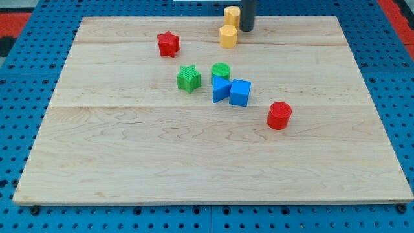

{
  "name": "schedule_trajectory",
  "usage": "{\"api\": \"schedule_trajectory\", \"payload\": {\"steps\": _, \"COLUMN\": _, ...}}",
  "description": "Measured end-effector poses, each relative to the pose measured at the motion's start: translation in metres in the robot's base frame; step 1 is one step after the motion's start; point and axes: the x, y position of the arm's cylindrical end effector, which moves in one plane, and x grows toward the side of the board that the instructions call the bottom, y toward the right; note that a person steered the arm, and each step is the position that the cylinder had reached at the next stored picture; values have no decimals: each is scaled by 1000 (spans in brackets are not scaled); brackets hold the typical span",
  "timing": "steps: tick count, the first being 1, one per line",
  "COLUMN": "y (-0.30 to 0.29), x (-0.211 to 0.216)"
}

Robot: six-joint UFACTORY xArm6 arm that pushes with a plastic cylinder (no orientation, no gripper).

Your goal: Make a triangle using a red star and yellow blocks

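Observation:
A red star (168,44) lies on the wooden board (129,149) near the view's top, left of centre. A yellow hexagonal block (228,36) lies to its right. A second yellow block (231,15) stands just above that one at the board's top edge. My tip (248,29) is at the view's top, right beside both yellow blocks, touching or almost touching the upper one's right side. The rod runs up out of the view.
A green star (188,78), a green cylinder (220,70), a blue triangular block (220,88) and a blue cube (240,92) cluster at the board's middle. A red cylinder (279,115) lies to their lower right. Blue pegboard surrounds the board.

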Motion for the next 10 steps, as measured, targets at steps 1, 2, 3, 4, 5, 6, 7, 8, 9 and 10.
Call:
{"api": "schedule_trajectory", "payload": {"steps": 1, "y": 29, "x": -23}}
{"api": "schedule_trajectory", "payload": {"steps": 2, "y": 29, "x": -37}}
{"api": "schedule_trajectory", "payload": {"steps": 3, "y": 26, "x": -37}}
{"api": "schedule_trajectory", "payload": {"steps": 4, "y": -28, "x": -36}}
{"api": "schedule_trajectory", "payload": {"steps": 5, "y": -72, "x": -13}}
{"api": "schedule_trajectory", "payload": {"steps": 6, "y": -100, "x": 21}}
{"api": "schedule_trajectory", "payload": {"steps": 7, "y": -133, "x": 21}}
{"api": "schedule_trajectory", "payload": {"steps": 8, "y": -150, "x": -6}}
{"api": "schedule_trajectory", "payload": {"steps": 9, "y": -150, "x": -36}}
{"api": "schedule_trajectory", "payload": {"steps": 10, "y": -144, "x": -37}}
